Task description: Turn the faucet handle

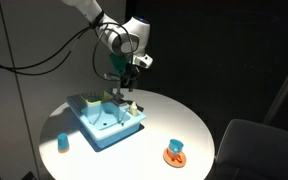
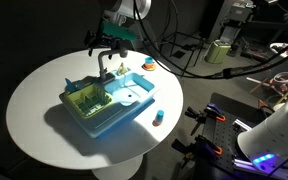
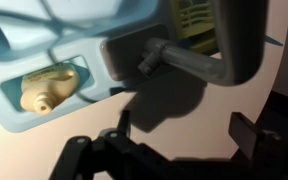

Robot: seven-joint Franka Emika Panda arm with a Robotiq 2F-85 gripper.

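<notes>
The thin grey faucet (image 3: 189,62) stands at the edge of the light-blue basin (image 3: 24,45), with its rounded head (image 3: 239,45) to the right in the wrist view. The small grey faucet handle (image 3: 149,58) sticks out at the rod's other end. My gripper (image 3: 184,130) is open and empty, its two dark fingers above bare table just short of the faucet. In both exterior views the gripper (image 1: 125,84) (image 2: 108,47) hovers right above the faucet (image 2: 104,68) at the basin's (image 1: 104,128) (image 2: 124,115) far edge. It touches nothing.
A white-and-yellow bottle-like piece (image 3: 46,90) stands in a small recess in the basin's rim. A green dish rack (image 2: 85,100) sits in its other compartment. On the round table (image 1: 159,115) are a blue cup (image 1: 64,143), an orange-and-blue object (image 1: 175,152) and a small bottle (image 2: 157,118). A chair (image 1: 254,145) stands nearby.
</notes>
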